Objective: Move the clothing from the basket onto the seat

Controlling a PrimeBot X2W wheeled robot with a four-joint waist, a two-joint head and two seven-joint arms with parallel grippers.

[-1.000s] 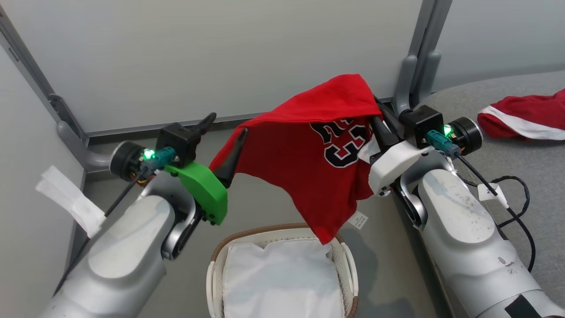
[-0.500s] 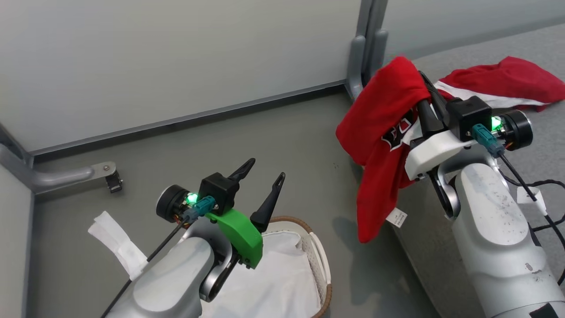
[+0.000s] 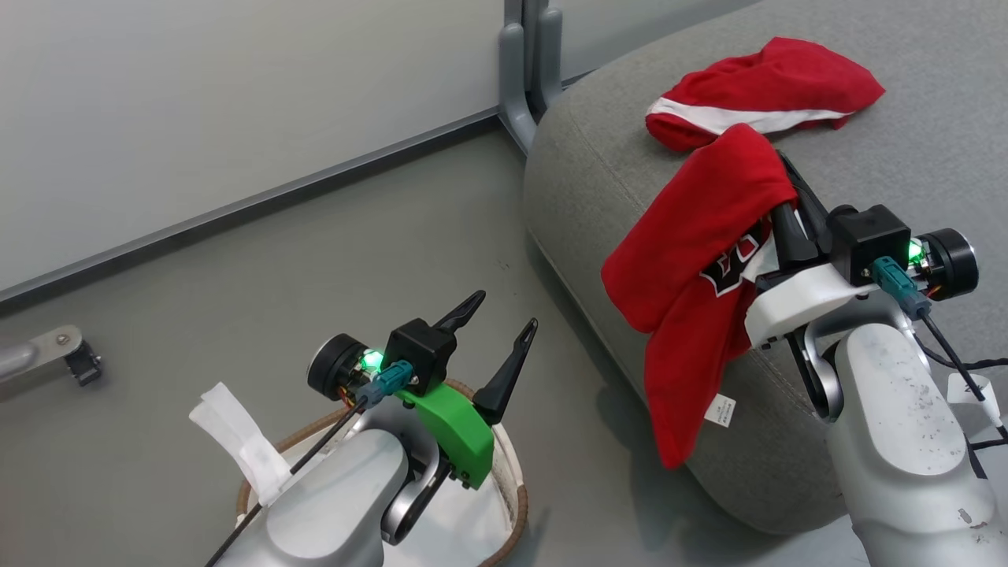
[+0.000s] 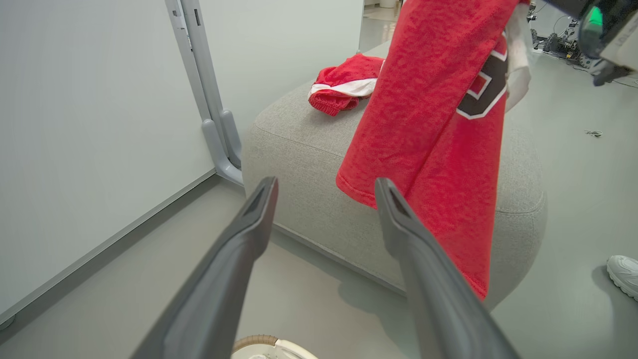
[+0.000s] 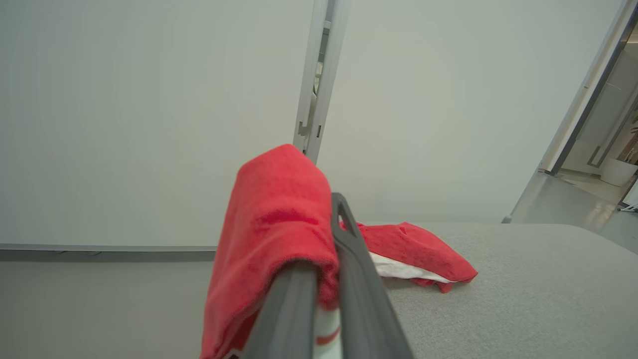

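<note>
Since a second ago: the left gripper [image 3: 507, 309] has let go of the jersey [image 3: 693, 260] and now sits apart from it. The jersey was then spread between both grippers above the basket [image 3: 518, 492]. It now hangs from the right gripper [image 3: 790, 206] alone, at the seat [image 3: 598, 173]. The head camera has swung as well, so the whole scene sits differently.

Left gripper: fingers spread wide, nothing between them, poised above the basket's far rim. In the left wrist view its fingertips frame the seat's side and the jersey's lower edge.

Right gripper: fingers pinched together on a fold of the jersey, and red cloth is draped over the top of them. It is over the seat's near edge.

Jersey: the upper part is bunched over the gripper, with black-and-white lettering partly showing. The rest hangs down in front of the seat's rounded side. A white tag [image 3: 719, 410] dangles near the hem. Whether the cloth touches the upholstery, cannot tell.

Shorts [image 3: 756, 94]: lying on the seat top, red with a white stripe, just beyond the jersey.

Basket: on the grey floor [image 3: 315, 260] under the left forearm, white liner [image 3: 472, 520] inside, mostly hidden by the arm.

A person's white shoe [image 4: 623, 274] is on the floor beyond the seat.
</note>
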